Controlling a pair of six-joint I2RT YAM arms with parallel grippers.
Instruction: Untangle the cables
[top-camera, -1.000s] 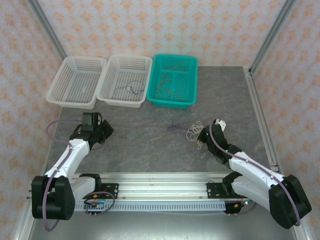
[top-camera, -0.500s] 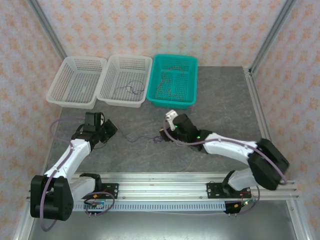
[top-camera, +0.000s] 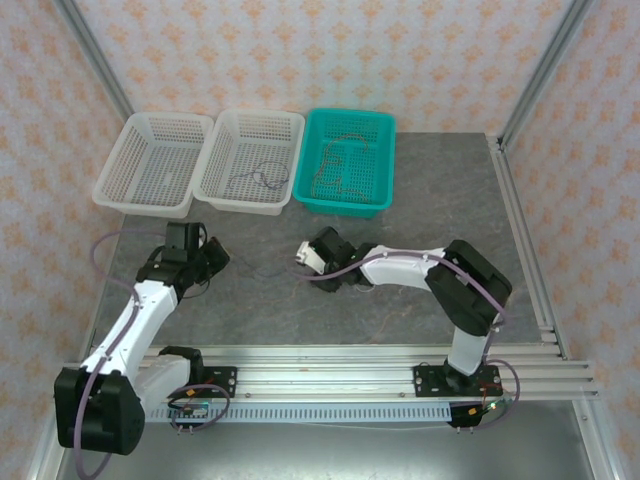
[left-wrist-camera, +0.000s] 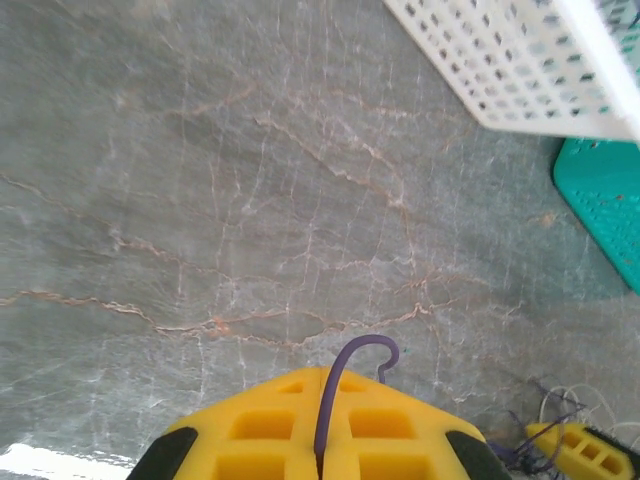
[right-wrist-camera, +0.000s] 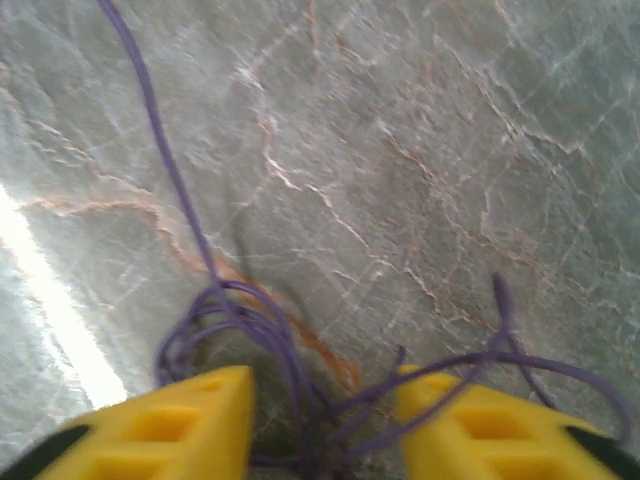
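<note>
the end of the purple cable (left-wrist-camera: 365, 343) is hidden in the closed left gripper (left-wrist-camera: 320, 385), bottom centre; purple strands (right-wrist-camera: 272, 342) are cut off at the lower edge.

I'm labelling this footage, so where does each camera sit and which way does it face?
Top external: above and behind the robot, looking down on the table; both arms show.
Left wrist: on the left gripper, facing across the table toward the teal basket; its yellow fingers clamp a purple cable.
Right wrist: on the right gripper, facing down at purple cable loops; fingers apart.
Shared: top and left-wrist views both hold the teal basket.
</note>
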